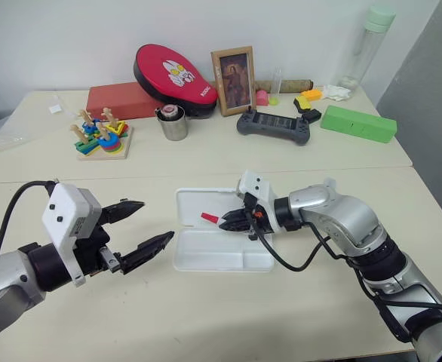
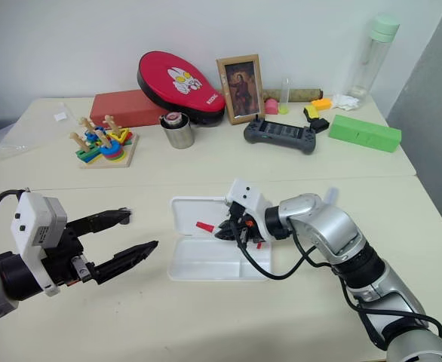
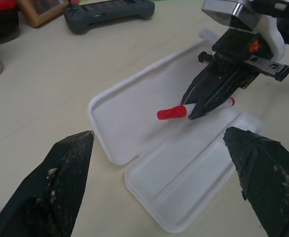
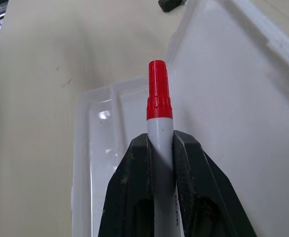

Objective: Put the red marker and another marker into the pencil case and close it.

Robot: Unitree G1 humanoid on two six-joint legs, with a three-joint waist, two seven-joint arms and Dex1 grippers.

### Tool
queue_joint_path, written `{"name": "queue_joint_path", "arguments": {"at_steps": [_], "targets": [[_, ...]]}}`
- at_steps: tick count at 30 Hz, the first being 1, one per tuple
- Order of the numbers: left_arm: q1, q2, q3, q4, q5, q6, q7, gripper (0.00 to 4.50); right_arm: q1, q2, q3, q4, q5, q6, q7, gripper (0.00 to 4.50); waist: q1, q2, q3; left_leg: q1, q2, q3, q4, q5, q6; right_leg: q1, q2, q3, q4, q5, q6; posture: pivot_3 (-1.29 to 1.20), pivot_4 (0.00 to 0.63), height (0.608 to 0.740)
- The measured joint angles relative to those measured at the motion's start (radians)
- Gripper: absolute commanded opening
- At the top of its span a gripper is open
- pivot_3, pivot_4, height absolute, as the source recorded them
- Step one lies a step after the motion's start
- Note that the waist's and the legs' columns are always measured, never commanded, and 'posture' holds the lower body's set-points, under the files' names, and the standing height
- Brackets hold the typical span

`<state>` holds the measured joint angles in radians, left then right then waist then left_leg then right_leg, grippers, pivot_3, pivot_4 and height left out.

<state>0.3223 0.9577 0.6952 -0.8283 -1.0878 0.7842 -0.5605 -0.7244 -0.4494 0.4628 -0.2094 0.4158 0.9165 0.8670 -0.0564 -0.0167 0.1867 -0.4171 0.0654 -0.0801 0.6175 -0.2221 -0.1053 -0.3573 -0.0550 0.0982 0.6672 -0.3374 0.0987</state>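
Note:
The white pencil case [image 1: 206, 256] lies open and flat in the middle of the near table, lid and tray side by side. My right gripper [image 1: 228, 222] is shut on the red marker [image 1: 209, 218], gripping its white barrel. It holds the marker low over the case's far half, with the red cap [image 4: 157, 91] sticking out past the fingertips. The left wrist view shows the same grip from the side, on the red marker [image 3: 170, 113]. My left gripper [image 1: 155, 221] hovers just left of the case, open wide with nothing in it. Another marker is out of view.
On the far table stand a green box [image 1: 357, 124], a grey game controller [image 1: 274, 126], a metal cup [image 1: 173, 123], a picture frame [image 1: 233, 80], a red padded case [image 1: 174, 78], a wooden stacking toy [image 1: 100, 138] and a tall bottle [image 1: 364, 49]. A small pink thing [image 1: 262, 97] lies beside the frame.

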Motion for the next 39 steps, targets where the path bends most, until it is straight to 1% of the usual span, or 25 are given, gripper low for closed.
{"name": "queue_joint_path", "arguments": {"at_steps": [7,18,19,22,23,31,34,35,39], "targets": [[0.000,0.000,0.009,0.001,0.011,0.000,-0.007,4.50,0.000,-0.004,0.028,0.011,-0.021,-0.031,0.040,0.26,0.000,0.000,0.000,0.000,0.000,0.000,0.000,0.000,0.000,0.000,0.000,0.000,0.000,0.000,0.000,0.00,0.150,0.740],[-0.002,0.000,0.009,0.003,0.017,0.000,-0.019,4.50,0.000,0.030,0.071,0.039,-0.083,-0.079,0.055,0.26,0.000,0.000,0.000,0.000,0.000,0.000,0.000,0.000,0.000,0.000,0.000,0.000,0.000,0.000,0.000,0.00,0.150,0.740],[-0.002,0.000,0.009,0.003,0.017,0.000,-0.019,4.50,0.000,0.030,0.071,0.039,-0.085,-0.082,0.058,0.82,0.000,0.000,0.000,0.000,0.000,0.000,0.000,0.000,0.000,0.000,0.000,0.000,0.000,0.000,0.000,0.00,0.150,0.740],[-0.002,0.000,0.009,0.003,0.018,0.000,-0.019,4.50,0.000,0.030,0.071,0.039,-0.090,-0.089,0.067,1.52,0.000,0.000,0.000,0.000,0.000,0.000,0.000,0.000,-0.001,0.000,0.000,0.000,0.001,0.000,0.000,0.00,0.150,0.740],[-0.002,0.000,0.009,0.003,0.018,0.000,-0.019,4.50,0.000,0.030,0.071,0.039,-0.093,-0.090,0.069,1.68,0.000,0.000,0.000,0.000,0.000,0.000,0.000,0.000,-0.001,0.000,0.000,0.000,0.001,0.000,0.000,0.00,0.150,0.740],[-0.003,0.000,0.009,0.003,0.020,0.000,-0.019,4.50,0.000,0.026,0.066,0.039,-0.107,-0.084,0.070,3.71,0.000,0.000,0.000,0.000,0.000,0.000,0.000,0.002,-0.003,-0.002,0.000,0.000,0.006,0.000,-0.001,0.00,0.150,0.740],[-0.005,0.000,0.009,0.005,0.021,0.000,-0.019,4.50,0.000,0.023,0.044,0.037,-0.099,-0.074,0.070,4.35,0.000,0.000,0.000,0.001,0.000,0.000,0.000,0.003,-0.004,-0.003,0.000,0.000,0.009,-0.001,-0.001,0.00,0.150,0.740],[-0.009,0.000,0.009,0.007,0.021,0.000,-0.019,4.50,0.000,0.022,0.029,0.033,-0.089,-0.067,0.070,4.48,0.000,0.000,0.000,0.001,0.000,0.000,0.000,0.004,-0.004,-0.003,0.000,0.000,0.010,-0.001,-0.001,0.00,0.150,0.740],[-0.023,-0.002,0.009,0.017,0.012,0.000,-0.019,4.50,0.000,-0.006,-0.071,-0.021,-0.020,-0.020,0.085,4.48,0.000,0.000,0.000,0.001,0.000,0.000,0.001,0.004,-0.003,-0.003,0.000,0.000,0.011,-0.001,-0.002,0.00,0.150,0.740]]}}
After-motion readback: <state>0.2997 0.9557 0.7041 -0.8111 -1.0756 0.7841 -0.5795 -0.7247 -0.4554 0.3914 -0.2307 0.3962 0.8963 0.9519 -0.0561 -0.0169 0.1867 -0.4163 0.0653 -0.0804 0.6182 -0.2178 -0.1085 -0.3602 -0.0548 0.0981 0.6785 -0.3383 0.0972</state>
